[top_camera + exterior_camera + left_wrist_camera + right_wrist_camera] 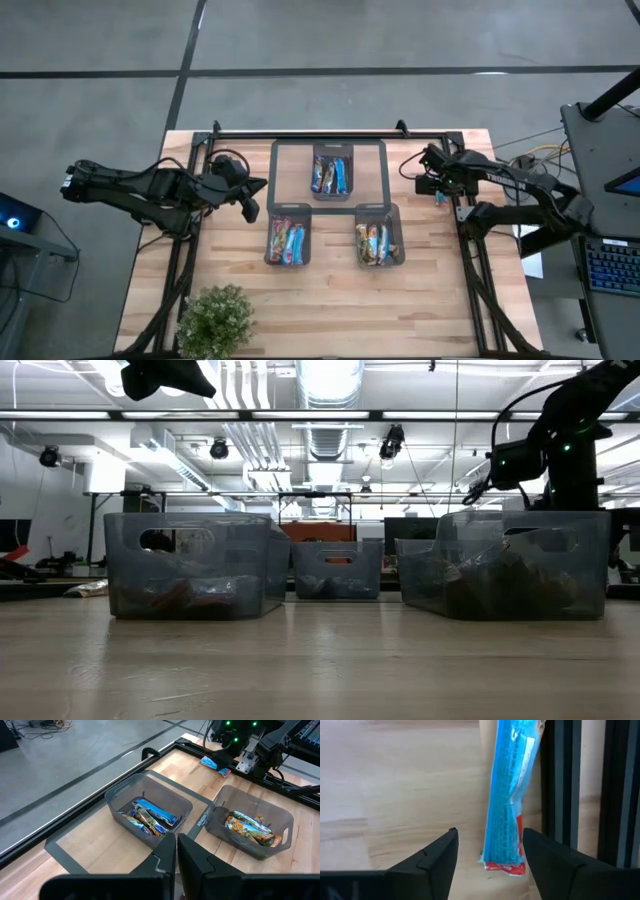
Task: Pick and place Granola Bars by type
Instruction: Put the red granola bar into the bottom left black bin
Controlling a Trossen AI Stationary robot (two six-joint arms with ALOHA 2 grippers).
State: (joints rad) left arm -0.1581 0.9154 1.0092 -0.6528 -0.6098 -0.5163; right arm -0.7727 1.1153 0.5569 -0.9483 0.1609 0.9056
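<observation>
Lying flat on the tabletop beside the dark frame rail at centre right of the high view, one blue granola bar sits just ahead of the right pincer, whose fingers stand apart around its near end without touching. The left pincer, at centre left, is pressed together, empty. Three plastic bins hold sorted bars; those cannot be counted.

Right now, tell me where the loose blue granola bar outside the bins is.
The loose blue granola bar lies on the table's right side beside the dark frame rail, just ahead of the open right end effector.
</observation>
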